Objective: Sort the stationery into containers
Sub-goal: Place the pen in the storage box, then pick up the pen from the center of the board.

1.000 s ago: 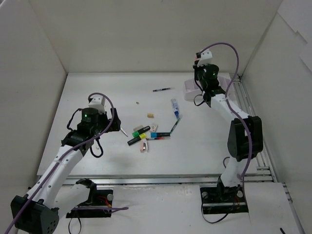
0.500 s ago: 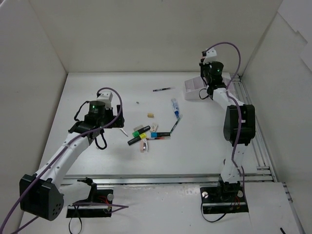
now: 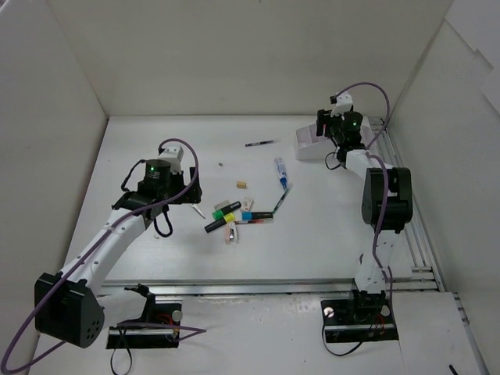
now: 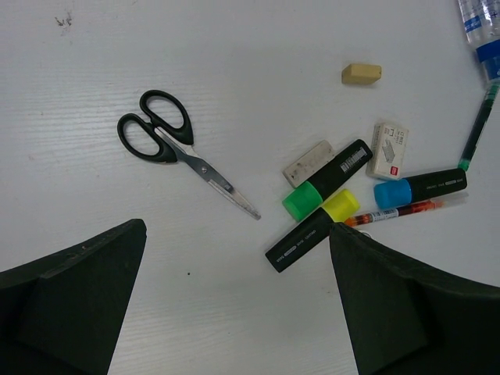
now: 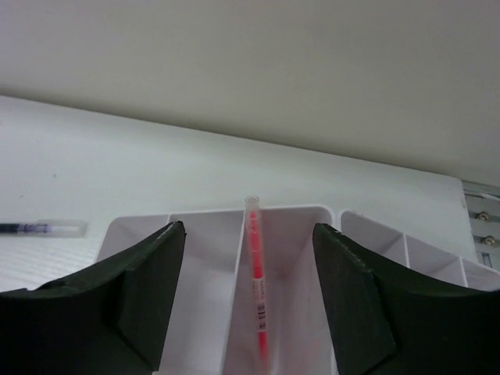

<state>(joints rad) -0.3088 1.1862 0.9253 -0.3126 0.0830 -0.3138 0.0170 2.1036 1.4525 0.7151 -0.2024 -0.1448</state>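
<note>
The white organiser (image 3: 307,144) stands at the back right. My right gripper (image 5: 246,226) hangs open just above it, its jaws wide apart. A pink pen (image 5: 256,289) stands upright in one compartment, between the open jaws. My left gripper (image 4: 237,226) is open over the table, left of the loose pile. Black-handled scissors (image 4: 168,144) lie just ahead of it. Beyond them are green-capped (image 4: 324,181), yellow-capped (image 4: 312,230) and blue-capped (image 4: 418,187) markers, and a beige eraser (image 4: 361,73). In the top view my left gripper (image 3: 175,200) hides most of the scissors.
A black pen (image 3: 259,144) lies alone at the back centre, left of the organiser. A blue-tipped white tube (image 3: 280,173) and a thin dark pen (image 3: 279,201) lie right of the pile. White walls close in the table on three sides.
My right gripper has opened and let go of the pink pen, which now rests in the organiser. The right wrist shifted slightly right. The left arm edged toward the pile.
</note>
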